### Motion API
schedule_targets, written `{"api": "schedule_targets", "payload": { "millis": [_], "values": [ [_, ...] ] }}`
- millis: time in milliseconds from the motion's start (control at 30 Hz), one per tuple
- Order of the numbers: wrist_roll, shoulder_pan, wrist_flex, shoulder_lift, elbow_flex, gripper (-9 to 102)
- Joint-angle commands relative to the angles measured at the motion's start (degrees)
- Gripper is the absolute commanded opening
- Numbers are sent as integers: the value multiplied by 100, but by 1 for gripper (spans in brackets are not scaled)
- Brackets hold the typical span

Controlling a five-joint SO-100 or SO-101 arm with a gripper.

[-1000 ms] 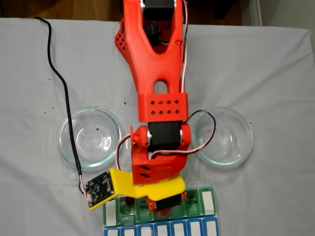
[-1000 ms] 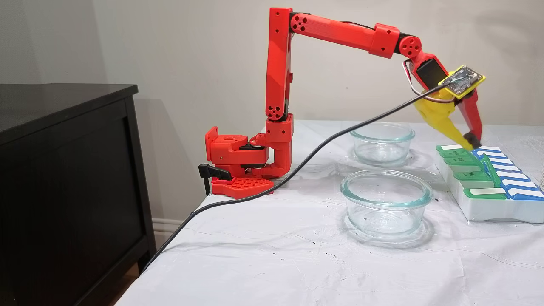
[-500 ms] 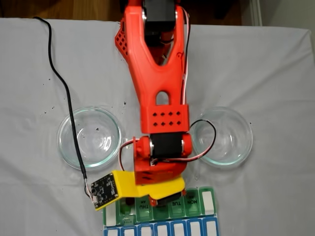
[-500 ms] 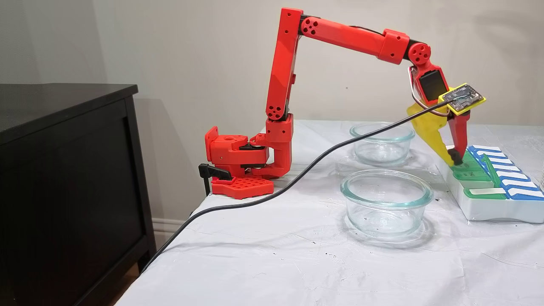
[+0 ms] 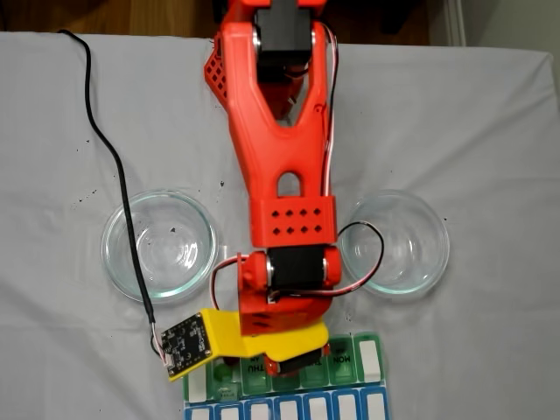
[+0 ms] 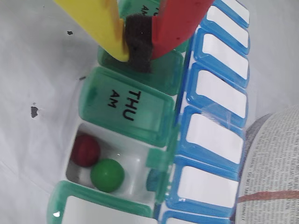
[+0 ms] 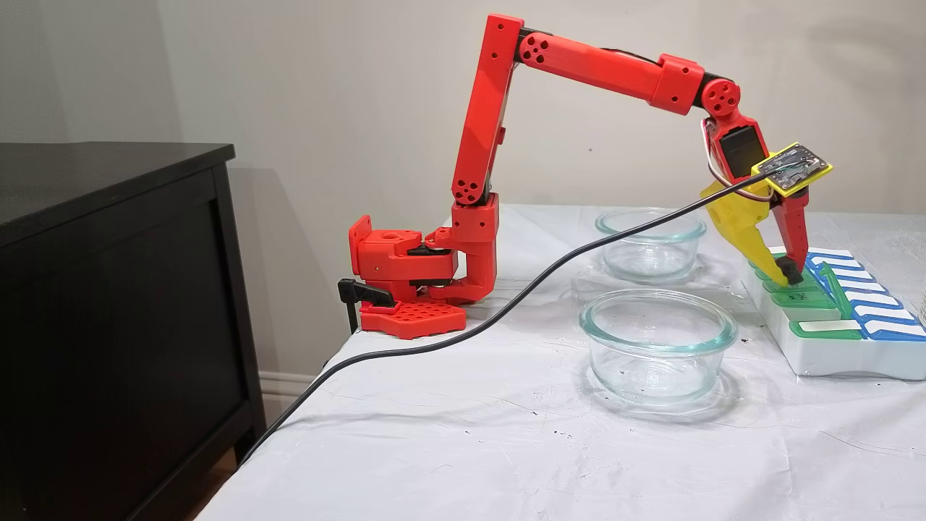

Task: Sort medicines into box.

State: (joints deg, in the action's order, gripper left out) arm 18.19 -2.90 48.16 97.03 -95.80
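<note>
The box (image 6: 126, 109) shows green day lids and a blue row; it also lies at the bottom edge of a fixed view (image 5: 372, 360) and at the far right of the side fixed view (image 7: 832, 351). One cell next to the THU lid stands open, with a dark red medicine (image 6: 85, 150) and a green medicine (image 6: 107, 175) inside. My gripper (image 6: 138, 44) is shut, a yellow finger and a red finger closed around their black pad. Its tip rests on the green lid beside THU, as the side fixed view (image 7: 788, 276) also shows.
Two clear glass dishes (image 5: 159, 243) (image 5: 394, 242) stand on either side of the arm on the white cloth. A black cable (image 5: 105, 140) runs from the wrist camera across the left dish. A black cabinet (image 7: 108, 289) stands beside the table. A printed paper object (image 6: 275, 163) borders the box.
The gripper has come down from above the box's far end onto the green lids, then shifted a little along the box. The arm has drawn the gripper slightly back toward its base.
</note>
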Motion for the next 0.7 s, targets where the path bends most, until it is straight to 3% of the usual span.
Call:
{"api": "schedule_targets", "payload": {
  "millis": [0, 133, 267, 667],
  "values": [
    [105, 352, -132, 976, 536, 0],
    [325, 545, -396, 1336, 659, 0],
    [308, 712, -1477, 1644, 237, 0],
    [281, 800, -2285, 1424, -79, 0]
  ]
}}
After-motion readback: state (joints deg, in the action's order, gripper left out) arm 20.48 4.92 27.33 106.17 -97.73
